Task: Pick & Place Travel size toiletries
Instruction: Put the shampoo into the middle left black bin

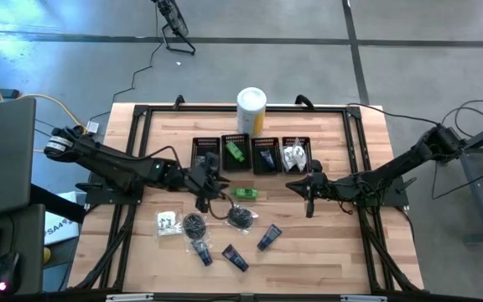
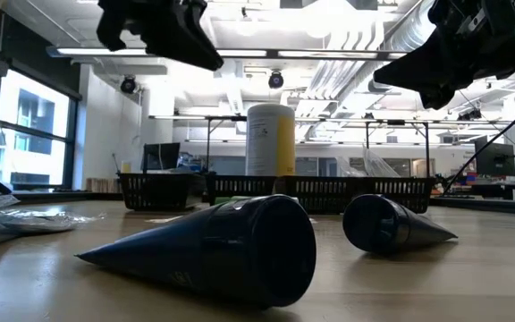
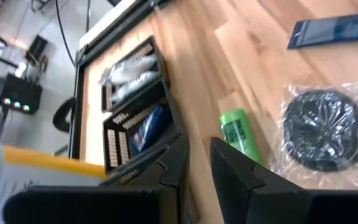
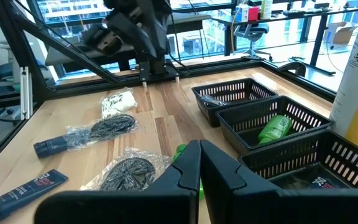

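Left hand [image 1: 201, 200] slightly spread, empty, right hand [image 1: 309, 204] pressed together (low view shows both)

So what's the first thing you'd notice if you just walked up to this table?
Probably the tall white-and-yellow canister standing behind the row of four black mesh bins. Next, the little toiletries lying in front of the bins: a green packet, black bagged bundles and dark blue tubes, with the two dark arms reaching in from either side.
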Available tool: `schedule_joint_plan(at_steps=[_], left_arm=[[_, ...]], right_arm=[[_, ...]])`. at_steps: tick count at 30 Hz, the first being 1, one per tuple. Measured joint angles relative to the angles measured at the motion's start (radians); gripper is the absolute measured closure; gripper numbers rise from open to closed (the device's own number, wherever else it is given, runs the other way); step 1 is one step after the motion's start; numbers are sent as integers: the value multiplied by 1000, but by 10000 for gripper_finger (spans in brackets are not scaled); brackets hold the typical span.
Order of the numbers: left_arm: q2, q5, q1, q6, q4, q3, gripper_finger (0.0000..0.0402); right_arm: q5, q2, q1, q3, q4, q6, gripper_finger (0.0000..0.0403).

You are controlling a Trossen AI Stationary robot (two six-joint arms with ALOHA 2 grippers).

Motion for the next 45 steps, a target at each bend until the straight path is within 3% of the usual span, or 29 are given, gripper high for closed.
schedule_joint_plan(at_steps=[6,15,24,45], left_arm=[[0,-5,-44,2,67,-5,341],[0,-34,-89,28,321,-155,341],[0,-34,-126,91,506,-201,341],[0,9,-134,132,613,-333,341]], right_arm=[[0,0,0,0,0,0,400],[0,0,0,0,0,0,400],[0,0,0,0,0,0,400],[12,0,0,0,89,53,400]])
